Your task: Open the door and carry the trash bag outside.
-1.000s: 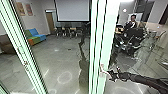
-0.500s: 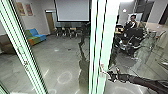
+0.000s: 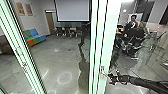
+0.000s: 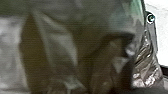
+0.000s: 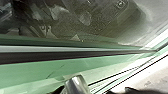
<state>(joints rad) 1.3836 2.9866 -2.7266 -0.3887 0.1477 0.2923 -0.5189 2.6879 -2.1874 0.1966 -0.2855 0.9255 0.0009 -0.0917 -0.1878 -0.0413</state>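
- The grey floor (image 3: 53,60) runs through the middle and lower left of my head view.
- A broad pale-green door post (image 3: 110,30) stands in my way just right of centre, top to bottom; a second post (image 3: 31,77) slants down the left side.
- The projection screen (image 3: 72,10) hangs at upper centre, with a row of chairs (image 3: 65,30) beneath it.
- At left, a sofa (image 3: 35,36) in blue, green and orange sits by the wall.
- My right arm (image 3: 142,82) reaches in from the lower right towards the broad post.
- A person (image 3: 133,23) is at upper right, beside a cluster of dark furniture (image 3: 135,37).
- My left wrist view has the trash bag (image 4: 60,47) up close, brownish, creased and shiny in places. Whether the left gripper is open, closed or gripping it, I can't tell.
- Two wall pictures (image 3: 20,9) hang at upper left.
- My right gripper (image 3: 108,75) is at the broad post, lower right of centre, by the small metal door handle (image 3: 102,70). I can't tell whether it's open, closed or gripping that.
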